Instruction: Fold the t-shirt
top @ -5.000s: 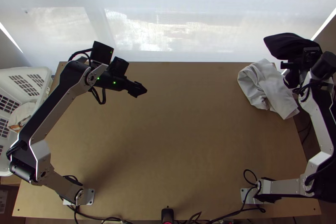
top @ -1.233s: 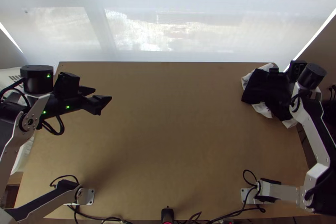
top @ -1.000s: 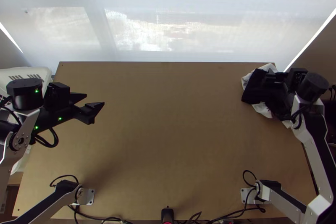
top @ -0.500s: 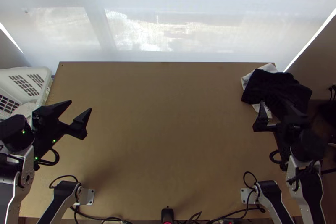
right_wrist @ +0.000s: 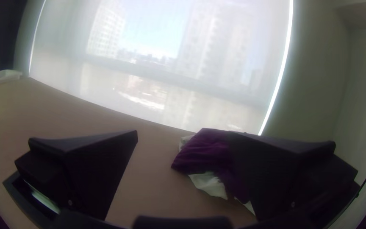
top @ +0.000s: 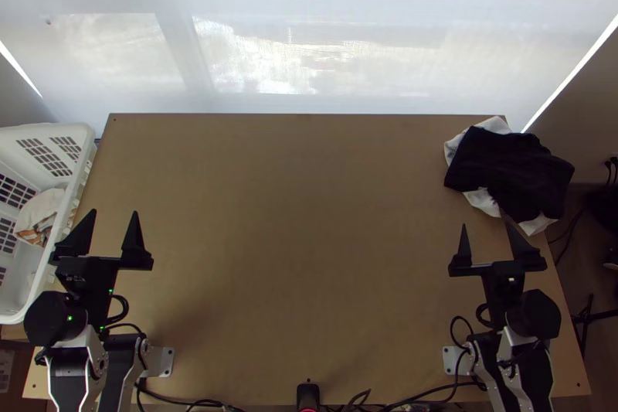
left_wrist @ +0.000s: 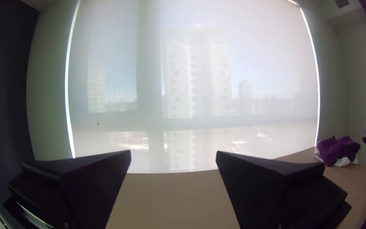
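T-shirt (top: 514, 168) at far right corner of tabletop (top: 309, 219), pale window blind (top: 255, 25) beyond. Tabletop light brown, wooden. White slatted basket (top: 69, 132) at its left side, bundled pale cloth (top: 42, 211) with orange patch inside. Left hand (top: 116, 212): open, fingers wide apart, over the tabletop's left side near basket. Right hand (top: 487, 223): open too, fingers spread, on the near side of the shirt pile. Shirt dark, purple in wrist views, loosely bunched, reaching past right edge; exact folds unclear. White cloth (top: 483, 202) under it, bits poking out around.
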Controlling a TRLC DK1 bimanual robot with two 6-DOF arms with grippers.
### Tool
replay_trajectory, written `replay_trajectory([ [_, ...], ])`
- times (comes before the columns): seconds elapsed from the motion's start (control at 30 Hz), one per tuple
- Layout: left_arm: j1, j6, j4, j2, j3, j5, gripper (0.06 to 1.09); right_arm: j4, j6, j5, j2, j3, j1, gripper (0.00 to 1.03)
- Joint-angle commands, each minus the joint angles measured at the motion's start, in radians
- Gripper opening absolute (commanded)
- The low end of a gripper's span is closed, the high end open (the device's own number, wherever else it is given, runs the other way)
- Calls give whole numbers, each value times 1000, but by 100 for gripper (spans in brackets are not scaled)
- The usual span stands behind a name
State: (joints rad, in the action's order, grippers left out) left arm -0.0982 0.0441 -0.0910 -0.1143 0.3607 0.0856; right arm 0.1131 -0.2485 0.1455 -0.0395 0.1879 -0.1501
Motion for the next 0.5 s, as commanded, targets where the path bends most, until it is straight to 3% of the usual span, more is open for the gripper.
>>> replay_trajectory([
  [0.0,-35,-13,155,119,-198,-40,103,-20,32,-17,39,-94,-109,98],
  [0.07,-26,-26,151,119,-212,-38,103,36,86,-17,41,-94,-146,98],
  [0.17,-24,-58,129,119,-258,-40,103,59,150,-17,39,-94,-101,98],
  [0.3,5,-96,-15,119,-275,-37,103,106,261,-17,39,-94,-36,98],
  [0.47,51,-115,-113,116,-281,-43,103,106,270,-17,39,-94,-32,98],
])
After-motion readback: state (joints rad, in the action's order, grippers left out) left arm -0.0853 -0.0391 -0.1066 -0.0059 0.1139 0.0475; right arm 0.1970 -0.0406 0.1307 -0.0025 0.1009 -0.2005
